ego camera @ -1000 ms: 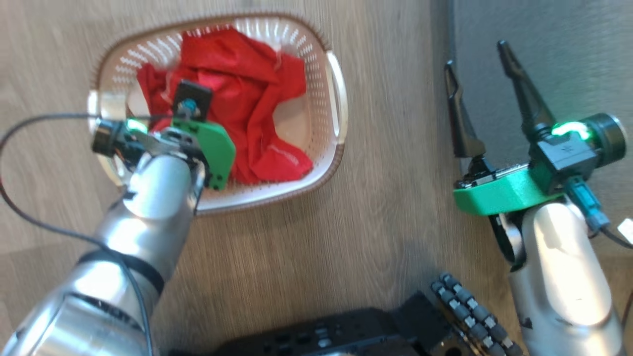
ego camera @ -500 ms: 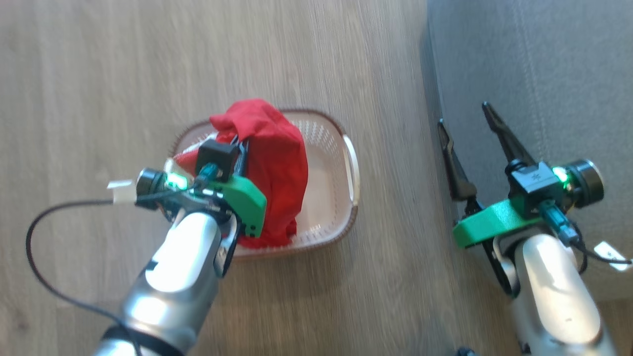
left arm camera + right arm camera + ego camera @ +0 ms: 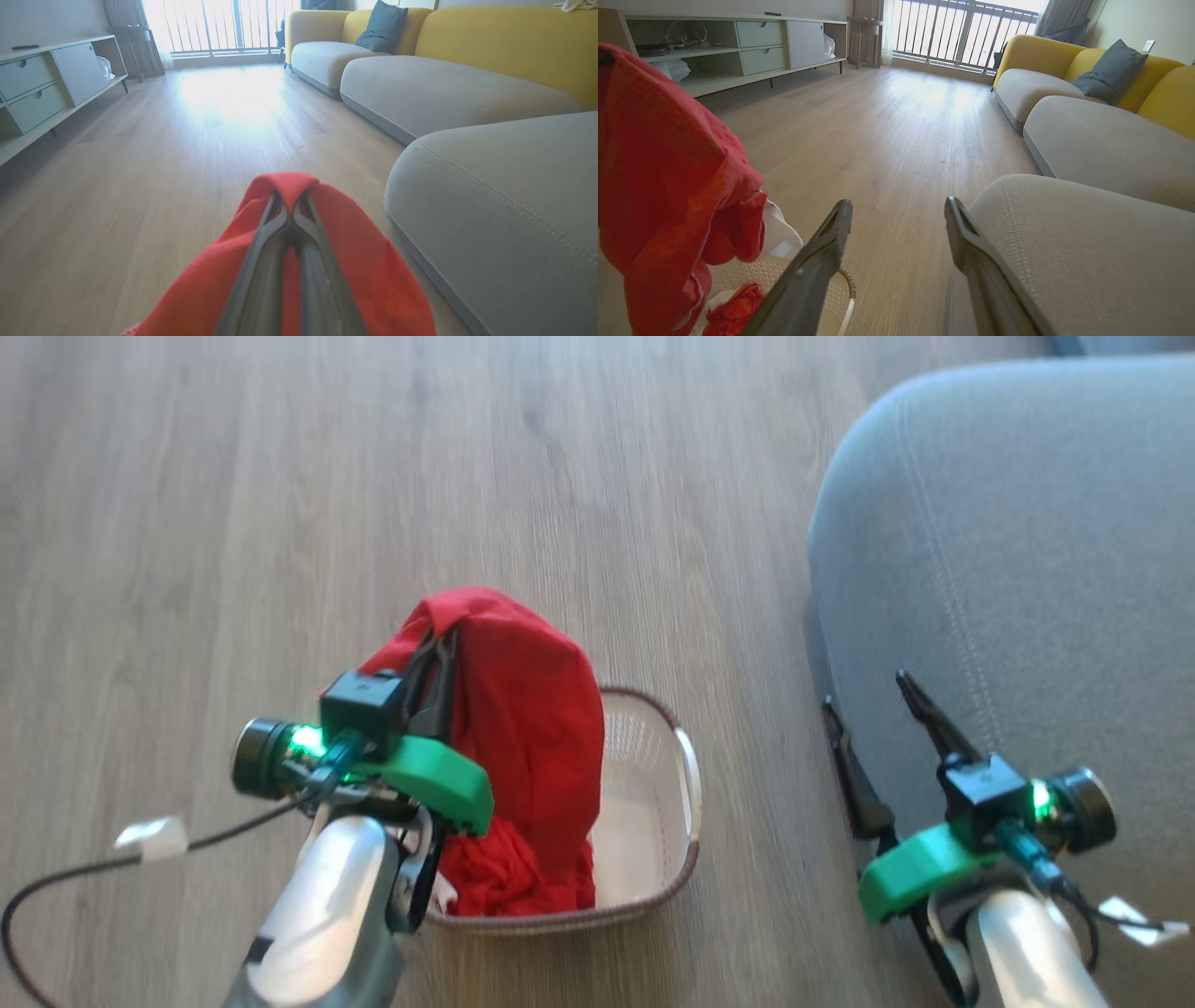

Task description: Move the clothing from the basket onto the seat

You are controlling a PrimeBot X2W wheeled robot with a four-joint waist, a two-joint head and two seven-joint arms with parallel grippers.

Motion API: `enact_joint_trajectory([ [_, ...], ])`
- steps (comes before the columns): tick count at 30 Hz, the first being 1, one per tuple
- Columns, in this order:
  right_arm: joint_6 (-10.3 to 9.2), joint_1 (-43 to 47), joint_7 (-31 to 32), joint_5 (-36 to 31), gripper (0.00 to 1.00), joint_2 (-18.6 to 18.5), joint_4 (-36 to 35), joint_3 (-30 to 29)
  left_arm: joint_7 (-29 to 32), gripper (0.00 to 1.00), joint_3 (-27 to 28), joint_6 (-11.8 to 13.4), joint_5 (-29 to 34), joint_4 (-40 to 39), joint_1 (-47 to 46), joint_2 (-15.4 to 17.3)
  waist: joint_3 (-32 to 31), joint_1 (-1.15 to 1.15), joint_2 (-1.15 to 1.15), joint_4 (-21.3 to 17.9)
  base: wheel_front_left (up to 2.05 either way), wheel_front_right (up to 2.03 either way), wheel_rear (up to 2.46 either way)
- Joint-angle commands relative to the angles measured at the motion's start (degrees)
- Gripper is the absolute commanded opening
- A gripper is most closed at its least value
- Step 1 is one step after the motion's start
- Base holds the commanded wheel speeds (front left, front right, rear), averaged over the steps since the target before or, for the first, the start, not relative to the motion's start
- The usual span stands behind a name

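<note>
We hold clothing [image 3: 537, 728] over basket [image 3: 644, 812], left gripper [image 3: 439, 649] clamped on it | right gripper [image 3: 866, 693] agape, empty, beside seat [image 3: 1027, 569], 3 o'clock of basket

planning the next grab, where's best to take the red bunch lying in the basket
Likely pinch the red bunch by its crumpled top folds, straight from above: the basket walls close off its sides, and the folds stand up.

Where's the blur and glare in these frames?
Head view: motion blur throughout, floor grain smeared, basket rim soft. Left wrist view: window blown out, with a glare patch on the floor; the clothing up close is soft. Right wrist view: sharpest, seat stitching crisp, window bright but its railings readable.
</note>
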Motion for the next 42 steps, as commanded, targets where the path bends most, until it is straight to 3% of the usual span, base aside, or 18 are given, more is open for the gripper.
enact_joint_trajectory([
  [1,-0.01,0.76,-0.38,0.56,1.0,0.39,-2.0,1.31,-0.72,0.0,2.9,-0.4,0.14,-3.78,0.05,0.42,-4.26,0.01,-0.01,0.44,0.0,0.0,0.0],
  [7,-0.01,4.08,-0.38,1.07,1.0,0.49,-3.24,1.09,-0.72,0.0,4.34,-1.13,-0.97,-11.09,3.73,0.22,-7.35,0.01,-0.01,1.01,0.0,0.0,0.0],
  [16,-0.01,5.23,-0.38,1.51,1.0,0.56,-4.15,1.44,-0.72,0.0,4.75,-0.1,-2.68,-18.07,7.27,0.2,-9.81,0.01,-0.01,0.5,0.0,0.0,0.0],
  [24,-0.01,5.17,-0.38,1.96,1.0,0.5,-6.04,3.19,-0.72,0.0,2.65,-4.83,0.3,-25.66,5.74,0.2,-9.53,0.01,-0.01,0.28,0.0,0.0,0.0],
  [38,-0.01,5.57,-0.38,3.6,1.0,-0.73,-8.97,4.63,-0.72,0.0,1.35,-7.06,1.34,-29.51,5.46,0.2,-8.97,0.01,-0.01,-0.51,0.0,0.0,0.0],
  [42,-0.01,4.67,-0.38,6.93,1.0,-2.17,-13.43,8.64,-0.72,0.0,1.02,-8.15,3.21,-29.49,5.33,0.19,-8.51,0.01,-0.01,-0.69,0.0,0.0,0.0],
])
